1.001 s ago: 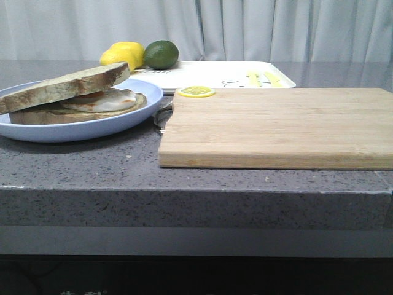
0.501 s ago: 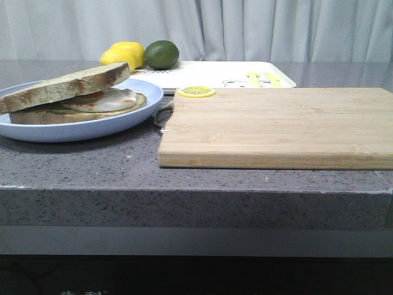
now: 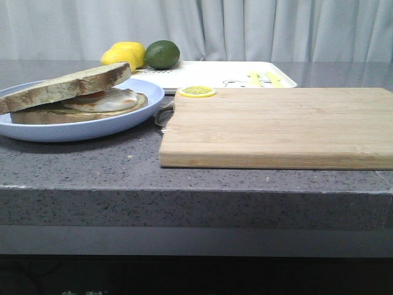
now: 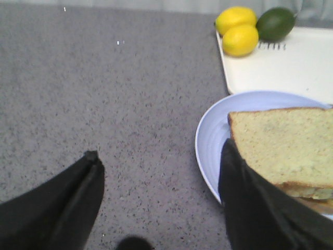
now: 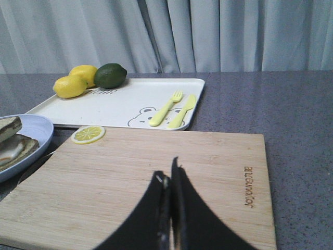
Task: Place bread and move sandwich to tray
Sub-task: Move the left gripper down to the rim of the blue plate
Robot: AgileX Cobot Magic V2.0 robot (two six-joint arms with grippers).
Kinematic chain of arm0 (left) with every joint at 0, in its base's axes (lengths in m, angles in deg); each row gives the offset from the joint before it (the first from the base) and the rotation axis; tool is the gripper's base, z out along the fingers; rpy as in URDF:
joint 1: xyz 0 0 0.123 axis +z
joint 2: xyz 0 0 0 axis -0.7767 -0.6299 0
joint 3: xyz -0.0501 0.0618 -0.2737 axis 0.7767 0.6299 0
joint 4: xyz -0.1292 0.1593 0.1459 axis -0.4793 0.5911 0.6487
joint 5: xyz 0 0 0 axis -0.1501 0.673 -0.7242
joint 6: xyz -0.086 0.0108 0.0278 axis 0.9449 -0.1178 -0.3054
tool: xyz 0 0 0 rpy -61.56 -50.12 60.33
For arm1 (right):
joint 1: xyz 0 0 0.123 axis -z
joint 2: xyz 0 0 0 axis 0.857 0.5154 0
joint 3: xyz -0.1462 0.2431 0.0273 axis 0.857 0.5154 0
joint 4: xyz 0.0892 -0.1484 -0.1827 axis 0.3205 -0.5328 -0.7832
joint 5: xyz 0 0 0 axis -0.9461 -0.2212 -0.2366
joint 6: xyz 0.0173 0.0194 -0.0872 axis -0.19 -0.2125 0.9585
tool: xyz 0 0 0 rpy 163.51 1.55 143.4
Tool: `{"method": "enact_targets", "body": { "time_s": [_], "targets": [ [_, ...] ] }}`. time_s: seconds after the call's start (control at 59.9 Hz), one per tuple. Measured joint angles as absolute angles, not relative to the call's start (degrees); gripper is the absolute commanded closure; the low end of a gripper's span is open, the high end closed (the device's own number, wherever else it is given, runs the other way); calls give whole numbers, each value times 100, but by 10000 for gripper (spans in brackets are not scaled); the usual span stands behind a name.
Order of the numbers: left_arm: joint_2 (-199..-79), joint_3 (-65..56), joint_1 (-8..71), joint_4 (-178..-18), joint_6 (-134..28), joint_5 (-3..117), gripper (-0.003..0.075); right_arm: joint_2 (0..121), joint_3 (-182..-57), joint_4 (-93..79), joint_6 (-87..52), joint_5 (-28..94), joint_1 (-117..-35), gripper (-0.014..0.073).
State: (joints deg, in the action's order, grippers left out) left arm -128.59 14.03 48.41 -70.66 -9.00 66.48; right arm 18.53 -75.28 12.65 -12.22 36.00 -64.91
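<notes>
**Bread is on; the plate has yet to go to the tray**

The top slice of bread (image 3: 67, 87) already lies tilted over the fried egg (image 3: 107, 101) and the lower slice, so the sandwich (image 3: 73, 98) looks assembled on its blue plate (image 3: 37, 130) at the left of the table (image 3: 123, 172). By that reading the bread step is done and the carry to the tray is the one in hand

The left hand (image 4: 158, 203) hangs well above the table near the plate with its fingers wide apart, holding nothing; one finger (image 4: 244, 203) is well clear of the near corner of the bread, the other (image 4: 78, 192) is out over bare table. The right hand (image 5: 169, 208) hovers over the cutting board (image 3: 276, 126) with its fingers pressed together, empty

The next move likely calls for a grip on the plate's rim instead of the food, since the top slice sits loose and slanted and could slide if the plate tips

The tray (image 3: 209, 72) lies behind the board, well back from the plate. Two lemons (image 3: 123, 55) and a lime (image 3: 161, 54) crowd its far left corner, and a yellow fork (image 5: 166, 108) and knife (image 5: 182, 110) lie toward its right, so the open room is the middle, near the bear print. A lemon slice (image 3: 197, 91) sits on the board's back corner nearest the plate, beside the likely path. The front table edge is close to the board
</notes>
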Motion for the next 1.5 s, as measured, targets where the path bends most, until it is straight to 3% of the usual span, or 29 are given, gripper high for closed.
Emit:
{"method": "enact_targets", "body": {
  "time_s": [0.35, 0.584, 1.502],
  "targets": [
    [-15419, -226, 4841, -7408, -900, 7722, 262, 1853, -7528, 1270, -1222, 3587, -6491, 663],
    [-16402, -820, 4841, -7550, -900, 8041, 262, 1853, -7528, 1278, -1222, 3587, -6491, 663],
    [-16688, -923, 4612, -7657, -900, 7824, 262, 1853, -7528, 1278, -1218, 3583, -6491, 663]
  ]
}}
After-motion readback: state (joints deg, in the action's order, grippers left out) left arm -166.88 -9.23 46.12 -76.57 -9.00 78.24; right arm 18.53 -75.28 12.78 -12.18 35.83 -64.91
